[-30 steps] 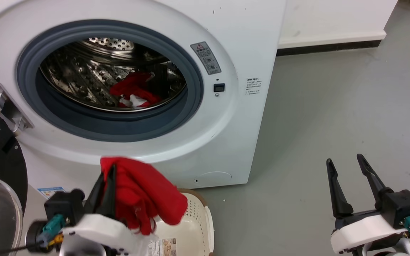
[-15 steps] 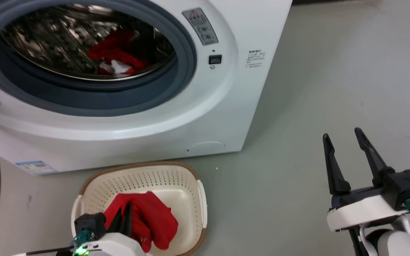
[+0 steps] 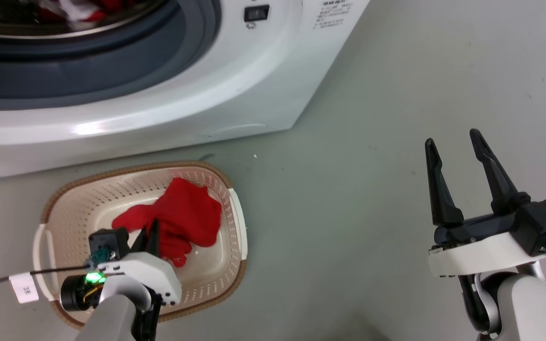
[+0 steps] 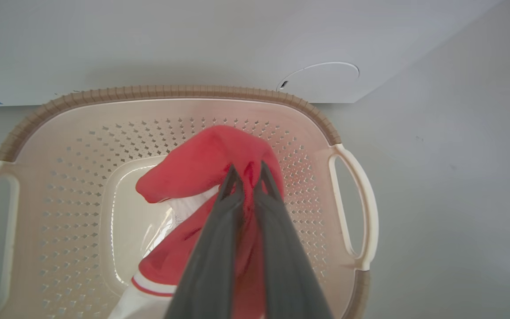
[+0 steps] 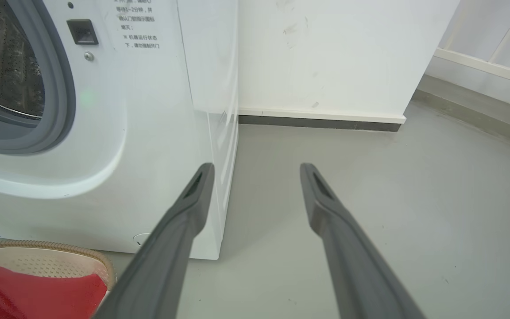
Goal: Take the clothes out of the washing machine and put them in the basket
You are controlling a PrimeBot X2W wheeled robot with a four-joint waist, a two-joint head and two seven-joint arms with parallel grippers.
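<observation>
While the red garment [image 3: 187, 213] lies down inside the basket [image 3: 135, 166], it is pinched by the left gripper [image 3: 151, 227]. Its fingers are drawn together on a fold of the cloth, and in the left wrist view red fabric is seen squeezed in the narrow gap between them. A white hem with a red stripe is noted below the fingers in that view.

Step judged: placing. The garment is over the basket bottom, but release is not yet made.

Next move, as judged: the fingers are to be parted so that the cloth drops free. The arm is then to be lifted straight up, clear of the brown rim, without loose fabric being dragged out. A return to the drum is called for afterwards.

Right gripper [image 3: 452, 138]: held over bare floor [image 3: 372, 213], well apart from the basket, fingers spread wide, nothing between them.

Basket: set on the floor just in front of the washing machine [image 3: 254, 94].

Count:
- washing machine, one
- basket, one
- garment in basket, one
- red and white cloth [image 3: 78, 7] in the drum at the top edge of the head view; the number of pieces cannot be told
- grippers, two
</observation>
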